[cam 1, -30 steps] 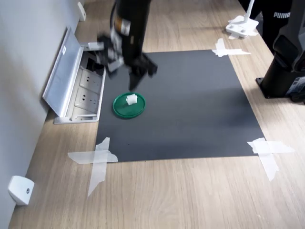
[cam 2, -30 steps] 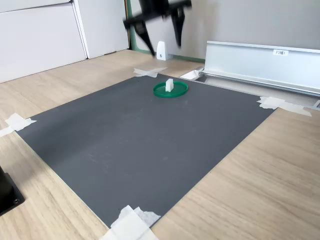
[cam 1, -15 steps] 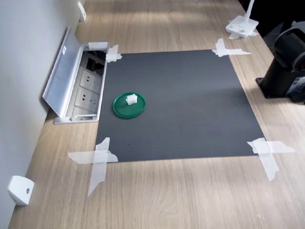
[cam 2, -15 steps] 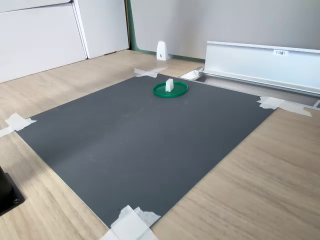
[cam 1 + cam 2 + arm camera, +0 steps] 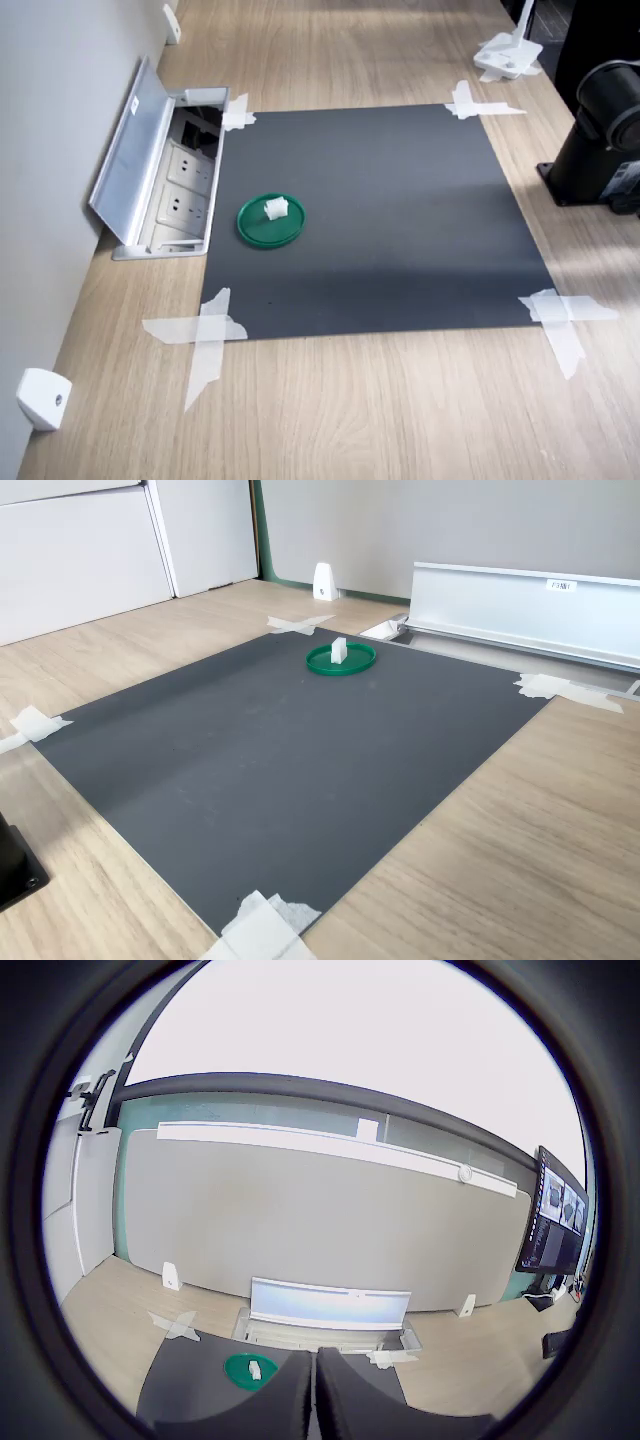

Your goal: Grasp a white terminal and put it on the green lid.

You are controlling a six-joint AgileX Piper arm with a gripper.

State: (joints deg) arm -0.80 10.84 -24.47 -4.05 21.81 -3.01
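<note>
The white terminal (image 5: 275, 208) rests on the green lid (image 5: 262, 233), near its far edge in the first exterior view. In the second exterior view the terminal (image 5: 339, 650) stands upright on the lid (image 5: 322, 666). Neither exterior view shows my gripper; only the arm's black base (image 5: 600, 130) appears at the first exterior view's right. In the wrist view my gripper (image 5: 313, 1400) is shut with nothing in it, its dark fingers (image 5: 270, 1400) side by side. It sits high and far back from the lid (image 5: 238, 1365) and terminal (image 5: 254, 1368).
The lid lies on a black mat (image 5: 400, 200) taped at its corners (image 5: 205, 330) to a wooden table. An open socket box with a raised metal flap (image 5: 130, 160) sits beside the mat by the wall. A white wedge (image 5: 40, 398) and a white stand (image 5: 508, 55) lie at the table's edges.
One second ago the arm hung over the lid with its fingers apart; it has since pulled away out of both exterior views. The terminal stays on the lid.
</note>
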